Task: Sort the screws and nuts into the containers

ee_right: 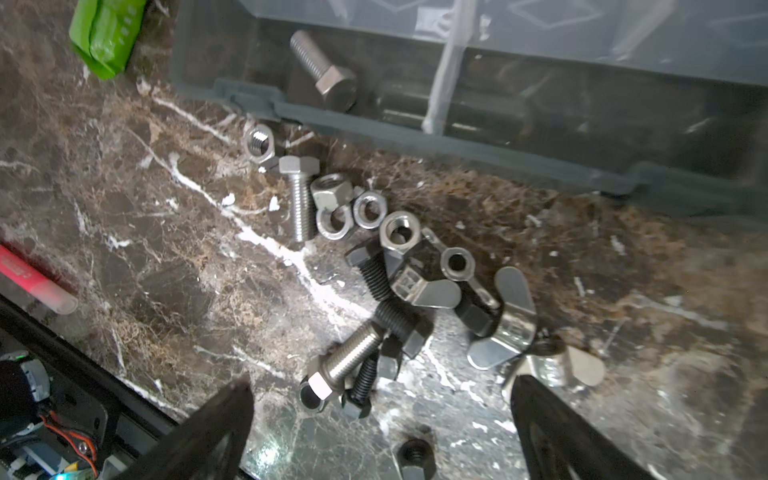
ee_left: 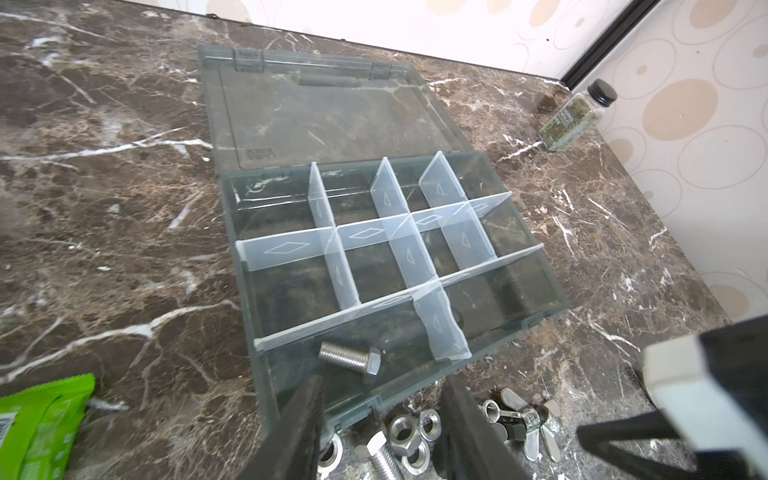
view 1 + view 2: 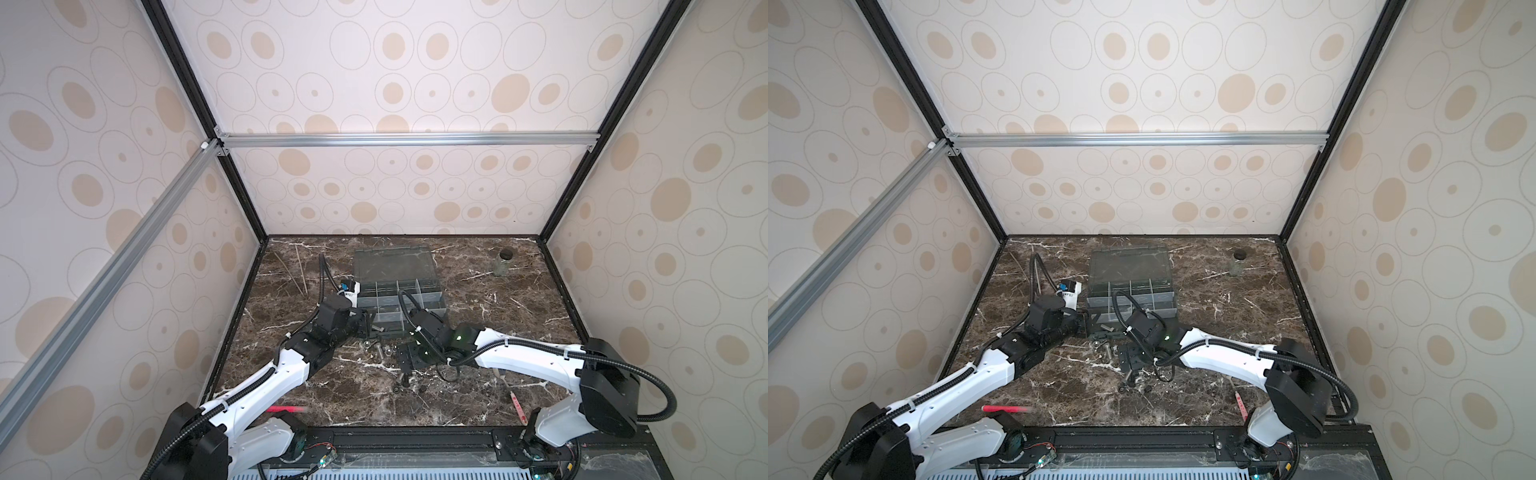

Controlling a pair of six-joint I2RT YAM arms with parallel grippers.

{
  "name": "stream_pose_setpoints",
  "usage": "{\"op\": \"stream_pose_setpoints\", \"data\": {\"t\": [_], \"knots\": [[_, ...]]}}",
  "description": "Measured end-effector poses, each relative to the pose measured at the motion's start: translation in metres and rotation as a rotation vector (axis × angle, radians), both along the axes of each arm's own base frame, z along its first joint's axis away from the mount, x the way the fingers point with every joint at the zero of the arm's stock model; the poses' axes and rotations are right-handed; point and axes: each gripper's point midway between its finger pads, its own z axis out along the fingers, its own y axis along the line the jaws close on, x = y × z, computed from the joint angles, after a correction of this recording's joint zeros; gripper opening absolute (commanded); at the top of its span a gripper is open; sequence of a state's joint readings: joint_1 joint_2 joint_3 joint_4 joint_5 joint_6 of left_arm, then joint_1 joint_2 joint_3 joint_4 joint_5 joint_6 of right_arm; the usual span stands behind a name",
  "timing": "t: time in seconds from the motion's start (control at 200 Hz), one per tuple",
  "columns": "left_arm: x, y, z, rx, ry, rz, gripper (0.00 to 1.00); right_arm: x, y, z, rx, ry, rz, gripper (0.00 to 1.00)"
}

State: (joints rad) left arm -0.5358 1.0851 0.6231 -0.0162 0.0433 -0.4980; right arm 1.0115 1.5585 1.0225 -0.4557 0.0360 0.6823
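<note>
The grey organizer box (image 3: 432, 291) lies open in both top views, its clear lid (image 2: 332, 116) flat behind its containers (image 2: 291, 291). One silver screw (image 2: 351, 361) rests in the near corner compartment, the same screw (image 1: 324, 70) seen in the right wrist view. My left gripper (image 2: 382, 386) is open and empty at the box's front wall. Loose screws (image 1: 299, 199) and nuts (image 1: 368, 210), silver and black, with wing nuts (image 1: 503, 324), lie piled on the marble before the box. My right gripper (image 1: 380, 386) is open wide just over the pile's near end, holding nothing.
A glass jar with a black lid (image 3: 503, 264) stands at the back right. A green packet (image 2: 41, 424) lies left of the box, thin wooden sticks (image 3: 299, 270) farther back left. A red pen (image 3: 286, 409) and a pink stick (image 3: 518, 405) lie near the front edge.
</note>
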Motion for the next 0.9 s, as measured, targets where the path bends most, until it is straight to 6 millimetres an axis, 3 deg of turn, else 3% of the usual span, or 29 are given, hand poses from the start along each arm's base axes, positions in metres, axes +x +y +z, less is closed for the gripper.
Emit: {"op": "stream_pose_setpoints", "data": {"t": [0.37,0.9], "knots": [[-0.001,0.013,-0.006,0.004,0.007,0.035,0.47,-0.023,0.041,-0.018,-0.003,0.085,0.128,1.00],[-0.004,0.020,-0.005,-0.004,0.000,0.049,0.47,-0.040,0.047,-0.035,-0.023,0.149,0.171,1.00]]}}
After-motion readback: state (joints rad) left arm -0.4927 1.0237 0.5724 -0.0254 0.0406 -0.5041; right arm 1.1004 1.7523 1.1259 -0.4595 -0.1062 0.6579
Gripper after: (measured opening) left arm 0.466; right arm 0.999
